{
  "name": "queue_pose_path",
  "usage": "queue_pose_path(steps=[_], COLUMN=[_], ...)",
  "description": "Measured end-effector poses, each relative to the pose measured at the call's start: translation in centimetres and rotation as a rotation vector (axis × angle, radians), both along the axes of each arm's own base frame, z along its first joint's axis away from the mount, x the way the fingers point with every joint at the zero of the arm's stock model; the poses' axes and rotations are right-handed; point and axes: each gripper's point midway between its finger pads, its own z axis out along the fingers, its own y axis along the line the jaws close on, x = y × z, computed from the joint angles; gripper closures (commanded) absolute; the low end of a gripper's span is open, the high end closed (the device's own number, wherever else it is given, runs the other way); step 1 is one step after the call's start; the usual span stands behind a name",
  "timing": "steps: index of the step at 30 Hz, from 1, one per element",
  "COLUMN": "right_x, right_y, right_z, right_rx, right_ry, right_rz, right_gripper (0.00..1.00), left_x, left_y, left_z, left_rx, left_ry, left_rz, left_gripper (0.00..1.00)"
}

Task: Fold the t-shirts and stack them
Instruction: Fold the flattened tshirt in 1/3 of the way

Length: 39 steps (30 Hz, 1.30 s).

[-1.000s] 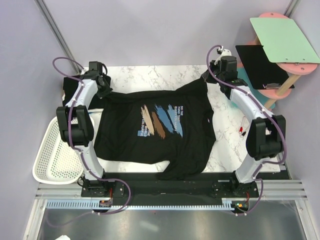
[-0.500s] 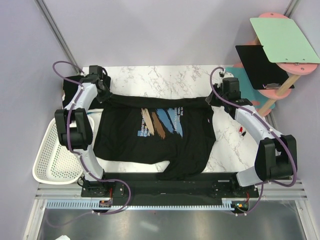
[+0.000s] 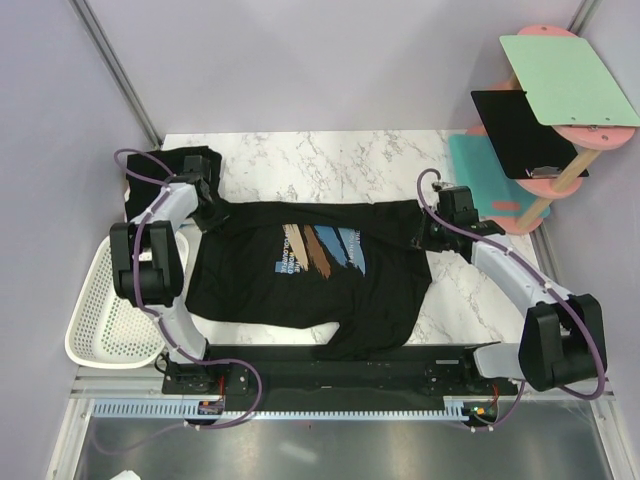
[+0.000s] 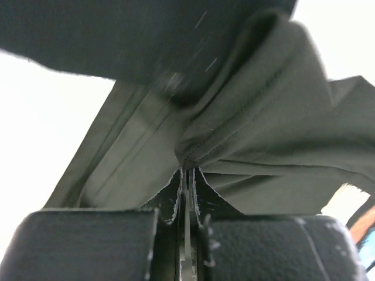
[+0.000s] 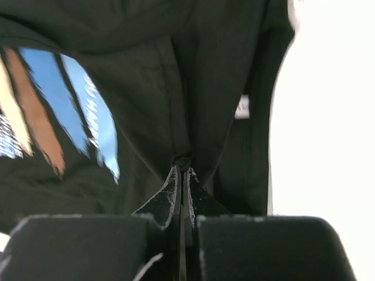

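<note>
A black short-sleeved cotton t-shirt (image 3: pixel 300 290) lies spread across the middle of the white marble-patterned desk (image 3: pixel 330 160), its blue, brown and white chest print (image 3: pixel 320 248) facing up. The shirt's far edge is doubled over toward the near side, and the fold runs straight between the two arms, cutting across the top of the print. The left tool (image 3: pixel 208 213) is clenched on the fold's left end; in the left wrist view its black fingers (image 4: pixel 170 199) are pressed together with a bunch of hem fabric pinched at their tips. The right tool (image 3: pixel 422 238) grips the fold's right end the same way, its fingers (image 5: pixel 202 202) squeezed onto a gather of black cloth, with the print to the left and a small white label (image 5: pixel 242 107) just to the right. A second black shirt (image 3: pixel 188 161) lies folded at the desk's far left corner, behind the left tool. A white perforated plastic basket (image 3: pixel 100 325) sits off the desk's left edge. A teal mat (image 3: pixel 478 178) lies past the far right corner, near a flat black panel (image 3: pixel 512 128)
</note>
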Motion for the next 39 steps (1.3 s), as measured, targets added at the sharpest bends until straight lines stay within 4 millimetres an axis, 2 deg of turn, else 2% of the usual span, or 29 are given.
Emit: queue_pose_path(steps=[1,2,3,4,5,6,9,11,14,15,18,20,22,24,29,32,35,36,38,39], right_x=[-0.5,-1.1,-1.6,-2.0,-2.5,-2.9,-4.6,-5.2,-4.3,-3.1,-0.9,0.7,2.0,3.1,3.8,4.5,5.7,6.0,6.6,6.8], right_y=[-0.1,-0.1,-0.1,-0.1,0.0,0.1,0.3,0.3,0.3,0.3,0.7,1.2,1.7,2.1,2.6,2.9,3.3,3.5,3.8,4.0], right_z=[-0.5,-1.0,-1.6,-2.3,-3.0,-3.6,-5.2,-5.2,-3.7,-2.6,-1.1,-0.8,-1.3,-3.0,-6.9,-7.2,-7.0,-7.0,-6.9,-6.9], right_rx=[-0.007,-0.014,-0.019,-0.023,-0.024,-0.025,-0.036,-0.043,-0.057,-0.063,-0.053,-0.036,-0.026,-0.022,-0.016,-0.005,0.012,0.018,0.031,0.038], right_ry=[0.029,0.062,0.095,0.131,0.17,0.202,0.301,0.322,0.275,0.228,0.145,0.099,0.087,0.102,0.167,0.15,0.121,0.114,0.102,0.094], right_rz=[0.002,0.006,0.011,0.02,0.031,0.039,0.082,0.092,0.099,0.088,0.082,0.083,0.087,0.09,0.097,0.095,0.093,0.094,0.095,0.095], right_gripper=[1.0,0.96,0.81,0.7,0.64,0.43,0.19,0.17,0.22,0.26,0.3,0.31,0.32,0.32,0.36,0.36,0.44,0.54,0.63,0.75], left_x=[-0.7,-1.1,-1.5,-1.7,-1.9,-1.9,-1.9,-2.0,-1.8,-1.7,-1.6,-1.5,-1.6,-1.6,-1.6,-1.6,-1.6,-1.6,-1.6,-1.6], left_y=[0.0,-0.1,-0.1,-0.1,-0.2,-0.2,-0.3,-0.3,-0.3,-0.3,-0.3,-0.3,-0.2,-0.2,-0.2,-0.2,-0.2,-0.2,-0.2,-0.2], left_z=[-0.3,-0.5,-0.6,-0.7,-0.8,-0.8,-0.6,0.1,1.8,2.5,4.5,5.1,5.2,5.2,5.2,5.2,5.2,5.2,5.2,5.2], left_rx=[-0.002,-0.004,-0.006,-0.007,-0.011,-0.012,-0.018,-0.018,-0.018,-0.017,-0.016,-0.015,-0.013,-0.012,-0.012,-0.012,-0.012,-0.012,-0.012,-0.012], left_ry=[0.015,0.024,0.031,0.038,0.04,0.042,0.034,0.018,-0.028,-0.049,-0.103,-0.121,-0.124,-0.123,-0.123,-0.123,-0.123,-0.123,-0.123,-0.122], left_rz=[0.004,0.008,0.011,0.014,0.018,0.02,0.031,0.033,0.032,0.032,0.031,0.031,0.032,0.032,0.032,0.031,0.031,0.031,0.031,0.03], left_gripper=[0.97,0.84,0.73,0.48,0.05,0.0,0.0,0.0,0.0,0.0,0.0,0.0,0.0,0.0,0.0,0.0,0.0,0.0,0.0,0.0])
